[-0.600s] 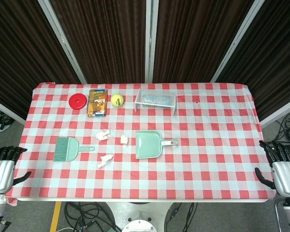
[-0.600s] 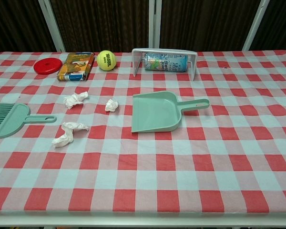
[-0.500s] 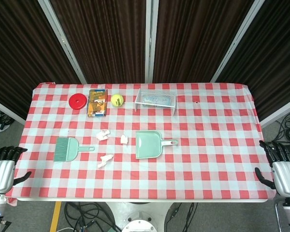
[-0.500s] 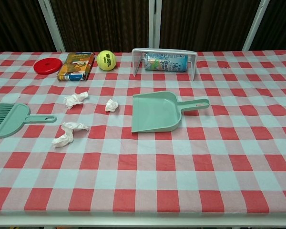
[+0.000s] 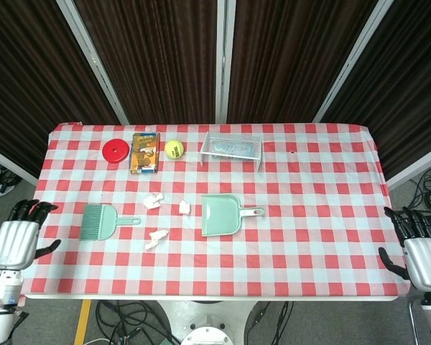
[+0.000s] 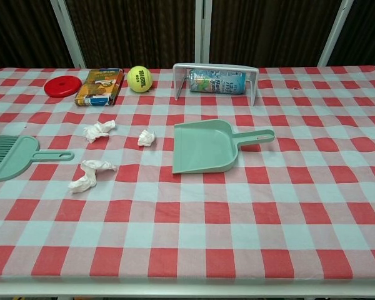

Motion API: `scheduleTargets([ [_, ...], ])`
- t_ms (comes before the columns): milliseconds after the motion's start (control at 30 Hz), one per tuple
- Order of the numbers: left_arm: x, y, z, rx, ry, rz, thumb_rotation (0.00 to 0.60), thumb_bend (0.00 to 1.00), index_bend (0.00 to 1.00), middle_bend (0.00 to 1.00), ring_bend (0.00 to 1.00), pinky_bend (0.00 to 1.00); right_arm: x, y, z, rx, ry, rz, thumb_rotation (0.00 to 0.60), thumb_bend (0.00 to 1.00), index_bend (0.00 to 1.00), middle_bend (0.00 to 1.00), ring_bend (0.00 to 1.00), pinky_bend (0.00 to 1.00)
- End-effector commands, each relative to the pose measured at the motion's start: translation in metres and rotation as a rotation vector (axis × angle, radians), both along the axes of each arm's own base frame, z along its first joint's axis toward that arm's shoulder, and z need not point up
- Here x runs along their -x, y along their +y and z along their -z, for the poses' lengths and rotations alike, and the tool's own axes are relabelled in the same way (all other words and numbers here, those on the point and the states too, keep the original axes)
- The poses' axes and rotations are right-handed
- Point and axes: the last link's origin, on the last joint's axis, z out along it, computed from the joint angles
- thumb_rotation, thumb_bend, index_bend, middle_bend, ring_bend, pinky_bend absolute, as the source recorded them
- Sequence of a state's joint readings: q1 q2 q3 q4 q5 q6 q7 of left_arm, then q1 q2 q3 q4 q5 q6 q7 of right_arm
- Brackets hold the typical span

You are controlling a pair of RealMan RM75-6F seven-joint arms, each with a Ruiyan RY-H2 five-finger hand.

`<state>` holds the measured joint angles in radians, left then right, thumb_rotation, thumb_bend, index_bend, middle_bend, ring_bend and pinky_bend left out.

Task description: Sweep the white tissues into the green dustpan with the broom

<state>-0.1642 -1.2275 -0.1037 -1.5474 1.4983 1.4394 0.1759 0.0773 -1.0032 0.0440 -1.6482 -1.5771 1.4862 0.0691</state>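
Both hands, left (image 5: 16, 243) and right (image 5: 422, 251), hang empty, fingers spread; left should grasp the green plastic hand broom's (image 5: 100, 221) handle, left of the green dustpan (image 5: 221, 215)

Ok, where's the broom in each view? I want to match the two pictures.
Head view: broom lies left of centre, its handle pointing right toward the tissues.
Chest view: broom at the left edge, bristles cut off.
Shared landmark: the green dustpan, to its right in both.

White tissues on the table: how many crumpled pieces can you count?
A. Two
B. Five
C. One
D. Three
D: three lie between broom and dustpan: one tissue at the back left, one nearest the dustpan, one nearest the front edge.
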Motion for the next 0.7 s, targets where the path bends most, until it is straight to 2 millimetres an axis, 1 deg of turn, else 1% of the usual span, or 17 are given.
scheduleTargets([
  [33,-0.024,0.035,0.007,0.051,0.042,0.068,0.600,0.13,0.30,0.25,0.24,0.25,-0.002,-0.002,-0.001,0.001,0.005,-0.011,0.600,0.30,0.06,0.17,0.00,0.00],
  [67,-0.031,0.046,0.012,0.065,0.065,0.079,0.600,0.13,0.31,0.25,0.27,0.31,-0.003,-0.003,-0.002,0.001,0.007,-0.014,0.600,0.30,0.06,0.17,0.00,0.00],
  [133,-0.039,0.063,0.022,0.077,0.130,0.086,0.600,0.13,0.33,0.28,0.37,0.49,-0.003,-0.003,-0.003,0.002,0.010,-0.016,0.600,0.30,0.06,0.17,0.00,0.00],
  [200,-0.048,0.079,0.039,0.105,0.177,0.083,0.600,0.13,0.35,0.32,0.47,0.64,-0.003,-0.003,-0.004,0.004,0.010,-0.016,0.600,0.30,0.06,0.17,0.00,0.00],
  [300,-0.057,0.092,0.064,0.158,0.218,0.049,0.600,0.13,0.39,0.36,0.58,0.76,0.000,-0.003,-0.006,0.007,0.011,-0.010,0.600,0.30,0.06,0.17,0.00,0.00],
  [367,-0.061,0.097,0.078,0.191,0.248,0.031,0.600,0.13,0.39,0.37,0.61,0.79,0.001,-0.003,-0.008,0.009,0.011,-0.006,0.600,0.30,0.06,0.17,0.00,0.00],
  [433,-0.066,0.101,0.091,0.219,0.264,0.008,0.600,0.14,0.39,0.37,0.63,0.80,0.003,-0.003,-0.009,0.012,0.011,-0.002,0.600,0.30,0.06,0.17,0.00,0.00],
  [533,-0.071,0.104,0.110,0.258,0.302,-0.020,0.600,0.14,0.39,0.37,0.65,0.82,0.005,-0.004,-0.010,0.010,0.007,0.003,0.600,0.30,0.06,0.17,0.00,0.00],
  [700,-0.073,0.104,0.138,0.326,0.354,-0.087,0.600,0.14,0.39,0.38,0.67,0.84,0.011,-0.006,-0.010,0.001,0.002,0.011,0.600,0.30,0.06,0.17,0.00,0.00],
])
